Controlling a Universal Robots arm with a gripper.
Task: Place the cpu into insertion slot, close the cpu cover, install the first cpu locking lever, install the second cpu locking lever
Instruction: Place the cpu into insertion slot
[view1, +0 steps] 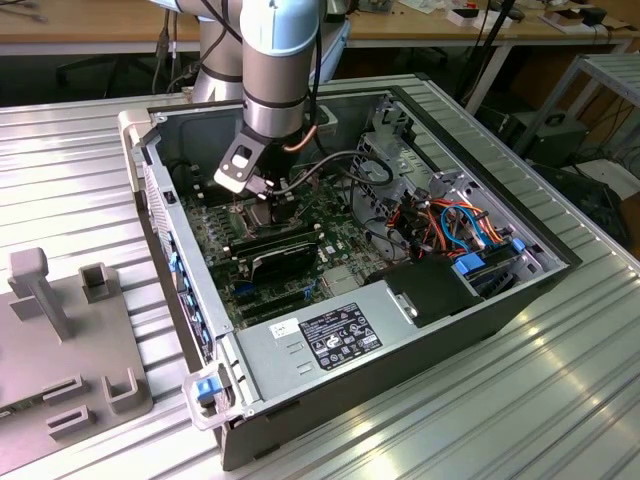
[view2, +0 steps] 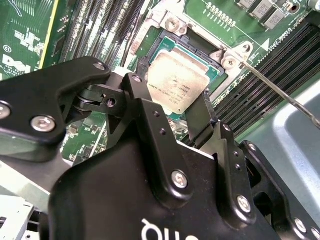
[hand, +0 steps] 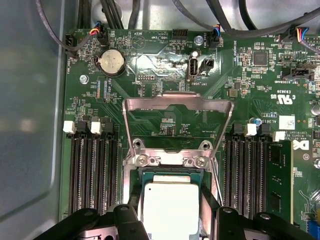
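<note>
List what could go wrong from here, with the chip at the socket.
1. The black gripper is at the silver-beige square cpu in or just above the silver-rimmed square insertion slot. Whether the chip lies flat is unclear, and a skewed one might damage the socket.
2. The thin silver cpu cover frame stands raised beside the slot, where the gripper might knock it.
3. A thin metal lever rod close by could snag.

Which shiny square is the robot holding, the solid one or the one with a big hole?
The solid one: the cpu, pinched by the end effector. The windowed cpu cover stands open, untouched.
</note>
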